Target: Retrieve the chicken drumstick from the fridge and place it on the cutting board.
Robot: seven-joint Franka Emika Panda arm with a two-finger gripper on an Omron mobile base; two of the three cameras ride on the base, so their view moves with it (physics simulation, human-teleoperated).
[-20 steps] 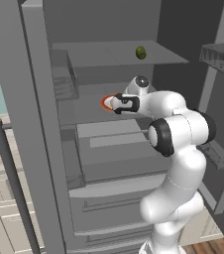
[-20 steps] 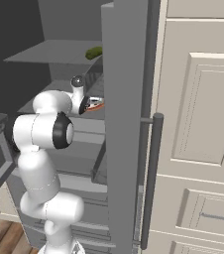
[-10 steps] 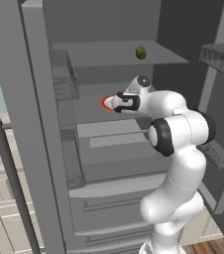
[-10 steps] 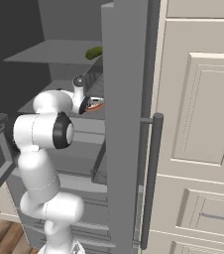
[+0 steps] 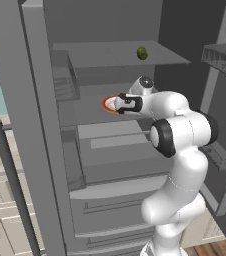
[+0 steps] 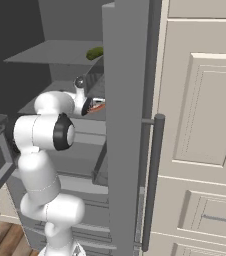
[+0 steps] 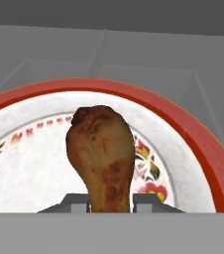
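The chicken drumstick (image 7: 101,149) is a brown lump lying on a white plate with a red rim (image 7: 193,134), narrow end toward the hand. My gripper (image 7: 110,203) is shut on that narrow end, a fingertip (image 7: 78,202) pressing on each side. From the left base view, the gripper (image 5: 117,104) reaches over the plate (image 5: 107,104) on a middle shelf of the open fridge (image 5: 35,100). The right base view shows the gripper (image 6: 90,106) at the plate (image 6: 99,106) behind the fridge door edge. The cutting board is out of view.
A small green fruit (image 5: 142,52) sits on the shelf above. The fridge's open door (image 6: 127,125) with its long handle (image 6: 152,180) stands close on the arm's right, beige cabinets (image 6: 205,125) beyond it. Door bins (image 5: 220,60) flank the other side; drawers (image 5: 115,150) lie below.
The jaws have closed from wide open onto the drumstick's narrow end. The arm has shifted slightly; the plate and base have stayed in place.
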